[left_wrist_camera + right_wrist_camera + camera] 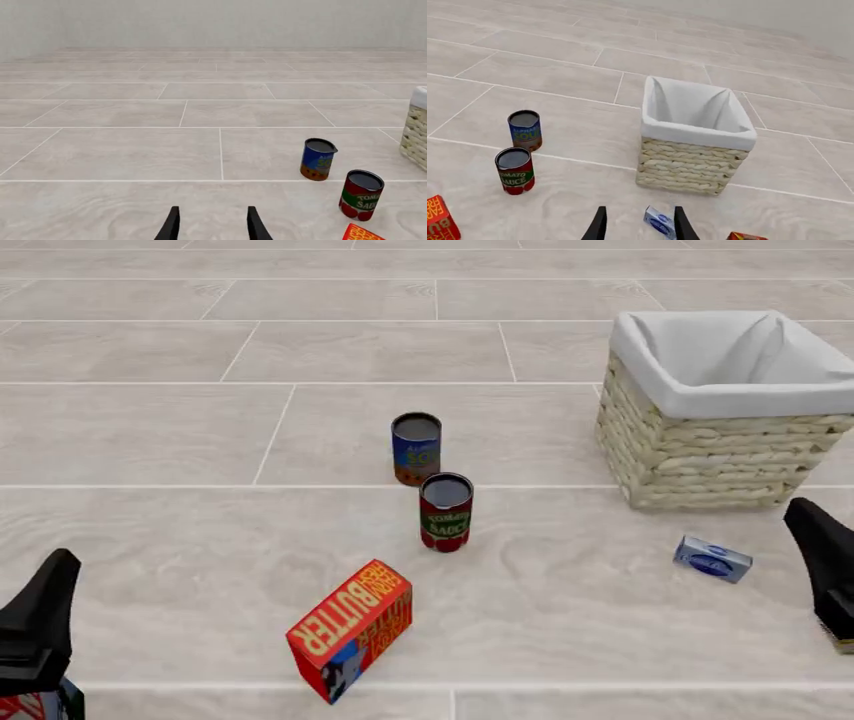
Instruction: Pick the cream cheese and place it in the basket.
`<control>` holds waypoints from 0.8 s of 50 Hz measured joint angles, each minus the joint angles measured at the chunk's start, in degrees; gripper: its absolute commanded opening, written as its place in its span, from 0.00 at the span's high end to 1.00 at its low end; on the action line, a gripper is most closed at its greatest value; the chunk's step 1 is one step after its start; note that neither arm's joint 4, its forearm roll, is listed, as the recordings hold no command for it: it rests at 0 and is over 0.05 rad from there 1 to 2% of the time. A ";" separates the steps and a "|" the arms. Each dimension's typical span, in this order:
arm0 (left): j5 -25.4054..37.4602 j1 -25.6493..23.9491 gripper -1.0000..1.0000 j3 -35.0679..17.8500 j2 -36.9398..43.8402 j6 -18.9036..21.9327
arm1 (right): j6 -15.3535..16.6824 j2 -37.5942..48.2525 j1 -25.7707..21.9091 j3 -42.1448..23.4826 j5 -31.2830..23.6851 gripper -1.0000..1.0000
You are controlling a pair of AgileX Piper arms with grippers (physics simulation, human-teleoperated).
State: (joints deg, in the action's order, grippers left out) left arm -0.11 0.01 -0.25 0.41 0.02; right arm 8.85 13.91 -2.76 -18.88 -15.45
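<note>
Pale desk; cream cheese (659,221) left of my right gripper (640,225) fingers, spread wide; move left to it and turn the gripper down before descending, basket (690,165) at 12 o'clock.

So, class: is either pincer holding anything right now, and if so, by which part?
Nothing is held. The cream cheese lies on the table near the right pincer, ungripped; the left pincer is open and empty.

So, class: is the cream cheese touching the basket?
Apart. The front view shows bare table between the cream cheese and the basket; the box lies nearer the camera than the basket's base. The right wrist view shows the same gap.
</note>
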 measured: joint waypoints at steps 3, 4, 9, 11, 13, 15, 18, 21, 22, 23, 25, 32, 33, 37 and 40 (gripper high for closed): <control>0.00 0.00 0.00 0.00 0.00 0.00 | 1.04 1.30 0.14 -1.42 -1.58 0.00; 0.00 0.00 0.00 0.00 0.00 0.00 | 1.38 1.74 0.13 -1.86 -2.08 0.00; 0.00 0.00 0.00 0.00 -0.01 0.01 | 3.40 4.09 0.19 -3.59 -4.02 0.00; 0.00 0.00 0.00 0.00 0.00 0.01 | 4.40 5.04 0.28 -4.10 -4.57 0.00; 0.00 0.00 0.00 0.00 -0.01 0.01 | 5.44 5.95 0.37 -4.62 -5.18 0.00; 0.00 0.00 0.00 0.00 0.00 0.01 | 6.50 6.87 0.39 -5.07 -5.81 0.00; 0.00 0.00 0.00 0.00 0.00 0.01 | 8.23 8.38 0.38 -5.41 -6.49 0.00; 0.00 0.00 0.00 0.00 0.00 0.00 | 9.65 10.00 0.32 -5.72 -6.83 0.00; 0.00 0.00 0.00 0.00 0.00 0.00 | 10.05 10.71 0.38 -5.86 -6.86 0.00; 0.00 0.00 0.00 0.00 0.00 0.00 | 10.46 11.45 0.40 -5.94 -6.86 0.00; 0.00 0.00 0.00 0.00 0.00 0.00 | 11.38 13.06 0.38 -6.00 -6.84 0.00; 0.00 0.00 0.00 0.00 0.00 0.01 | 14.58 18.66 1.25 -6.11 -6.31 0.00; 0.00 0.00 0.00 0.00 0.00 0.01 | 14.95 19.36 1.39 -6.13 -6.27 0.00; 0.00 0.01 0.00 0.00 0.00 0.00 | 16.59 22.10 2.26 -6.24 -5.99 0.00; 0.00 0.00 0.00 0.00 0.00 0.00 | 17.99 23.99 2.97 -6.27 -5.84 0.00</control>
State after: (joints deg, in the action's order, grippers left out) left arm -0.11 0.01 -0.25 0.42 0.02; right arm 26.84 37.90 0.21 -25.14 -21.30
